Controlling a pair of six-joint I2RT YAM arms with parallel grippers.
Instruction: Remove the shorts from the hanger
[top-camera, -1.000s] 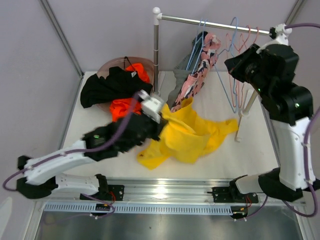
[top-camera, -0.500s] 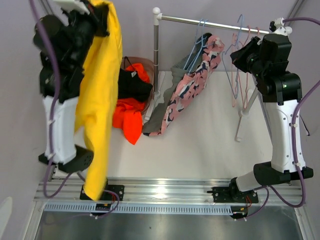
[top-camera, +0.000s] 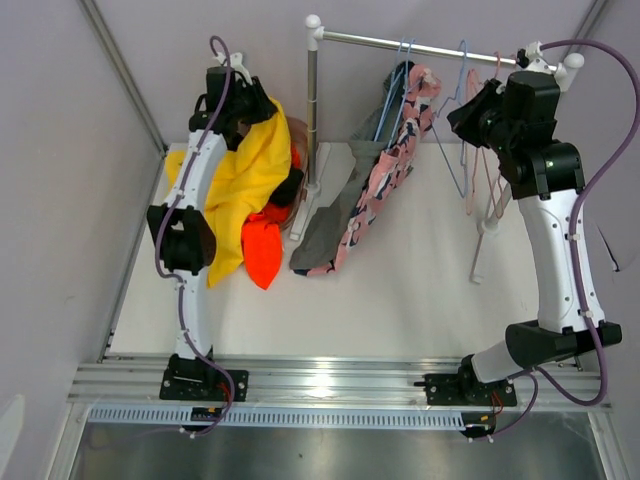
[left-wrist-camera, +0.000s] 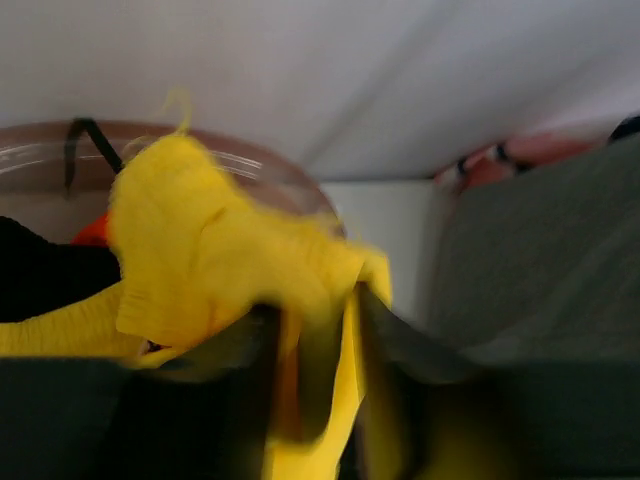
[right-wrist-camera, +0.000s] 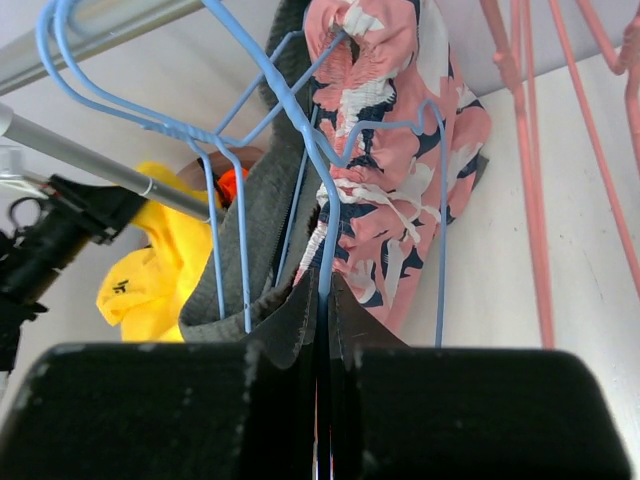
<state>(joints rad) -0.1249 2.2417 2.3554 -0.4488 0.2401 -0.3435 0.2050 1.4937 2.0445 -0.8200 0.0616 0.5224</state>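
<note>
Yellow soft cloth first: seeing the yellow shorts (top-camera: 245, 180) crumpled, being let go between the blurred, opening fingers (left-wrist-camera: 245, 370) of the left gripper (left-wrist-camera: 310, 350) and draped over the round translucent basin (left-wrist-camera: 270, 172), on top of the orange shorts (top-camera: 262, 250) and black shorts (left-wrist-camera: 50, 285). Seeing the right gripper (right-wrist-camera: 322, 310) pinched shut on the thin wire of a blue hanger (right-wrist-camera: 290, 110) hooked on the metal rail (top-camera: 420, 42), with patterned pink shorts (right-wrist-camera: 390, 190) and limp grey shorts (right-wrist-camera: 262, 225) hanging there, lower ends sagging onto the white table (top-camera: 400, 290). Bare pink hangers (right-wrist-camera: 530, 150) just beside on the same rail.
</note>
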